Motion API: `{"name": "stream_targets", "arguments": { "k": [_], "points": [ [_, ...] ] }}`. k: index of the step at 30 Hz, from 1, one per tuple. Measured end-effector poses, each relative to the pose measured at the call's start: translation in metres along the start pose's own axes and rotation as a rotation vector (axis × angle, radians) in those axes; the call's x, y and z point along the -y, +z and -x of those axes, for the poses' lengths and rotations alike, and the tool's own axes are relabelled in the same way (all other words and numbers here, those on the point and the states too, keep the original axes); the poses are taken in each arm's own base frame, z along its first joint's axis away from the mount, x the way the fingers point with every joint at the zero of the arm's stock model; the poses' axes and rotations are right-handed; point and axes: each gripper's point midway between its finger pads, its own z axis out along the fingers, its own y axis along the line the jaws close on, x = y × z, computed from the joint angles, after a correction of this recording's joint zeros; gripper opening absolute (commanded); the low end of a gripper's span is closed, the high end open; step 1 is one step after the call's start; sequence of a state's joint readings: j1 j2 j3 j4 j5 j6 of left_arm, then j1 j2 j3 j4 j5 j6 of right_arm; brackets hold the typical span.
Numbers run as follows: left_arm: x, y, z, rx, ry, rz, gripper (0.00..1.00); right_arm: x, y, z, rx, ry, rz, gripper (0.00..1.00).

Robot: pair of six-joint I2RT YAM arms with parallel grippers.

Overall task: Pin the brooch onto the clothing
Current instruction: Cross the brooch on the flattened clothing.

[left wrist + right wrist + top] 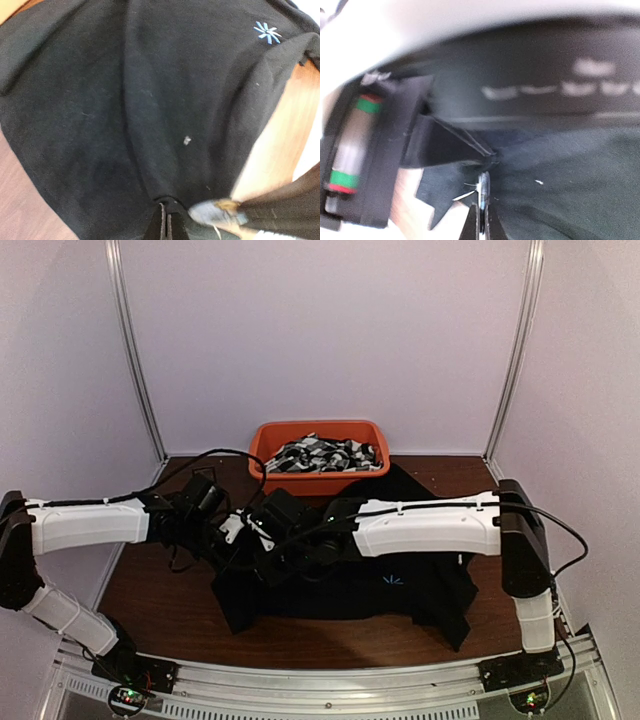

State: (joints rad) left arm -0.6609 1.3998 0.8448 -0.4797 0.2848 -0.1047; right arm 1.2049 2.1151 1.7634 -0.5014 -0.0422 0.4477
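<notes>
the left claw (164,212) is closed together on a pinched fold of the black shirt (330,595), and the right claw (481,215) is clamped on a thin silvery brooch (483,186), seen edge-on and blurred. both are held just in front of the orange tub (262,450), toward its left end. the shirt is spread on the counter (160,600) in front of that tub, its starburst mark (267,32) lying farther from it.

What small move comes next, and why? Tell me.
Probably ease the right pincer forward slightly: it seems to pinch a thin silvery piece, likely the brooch, at the fold of the large plain black shirt that the left pincer holds bunched.
</notes>
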Motion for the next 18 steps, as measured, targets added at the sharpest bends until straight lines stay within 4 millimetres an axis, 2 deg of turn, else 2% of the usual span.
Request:
{"name": "stream_targets", "arguments": {
  "k": [5, 14, 18],
  "points": [
    [0.0012, -0.0002, -0.0002, 0.005, -0.004, -0.009, 0.00, -0.0113, 0.0011, -0.0016, -0.012, -0.048, 0.044, 0.00],
    [0.0010, 0.0012, -0.0051, -0.007, -0.008, -0.010, 0.00, -0.0125, 0.0040, -0.0049, -0.023, -0.069, 0.054, 0.00],
    [0.0004, 0.0012, -0.0047, -0.005, -0.005, -0.006, 0.28, -0.0090, 0.0046, -0.0042, -0.024, -0.066, 0.053, 0.00]
  ]
}}
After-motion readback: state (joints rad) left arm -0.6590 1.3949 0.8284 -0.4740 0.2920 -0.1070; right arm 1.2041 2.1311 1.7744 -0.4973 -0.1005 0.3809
